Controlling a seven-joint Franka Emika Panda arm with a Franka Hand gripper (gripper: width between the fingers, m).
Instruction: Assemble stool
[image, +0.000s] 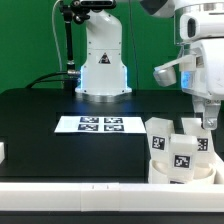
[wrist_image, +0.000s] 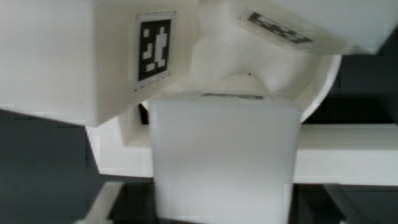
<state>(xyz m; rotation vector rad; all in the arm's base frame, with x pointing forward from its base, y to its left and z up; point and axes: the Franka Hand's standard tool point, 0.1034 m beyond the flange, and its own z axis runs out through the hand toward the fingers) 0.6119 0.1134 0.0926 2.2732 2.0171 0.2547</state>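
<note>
Black table (image: 40, 112) carries the marker board (image: 100, 124) mid-surface and tagged white stool parts (image: 180, 152) clustered near the front edge, exterior view's right

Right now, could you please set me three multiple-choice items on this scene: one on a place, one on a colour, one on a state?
1. In the exterior view, the marker board lies
A. on the table's middle
B. on the robot base
C. in the gripper

2. The table top is
A. white
B. black
C. green

3. The gripper is
A. far from the stool parts
B. directly above the stool parts
C. on the marker board

Answers: 1 A, flat on the dark top; 2 B, black surface; 3 B, gripper just over the parts.
</note>
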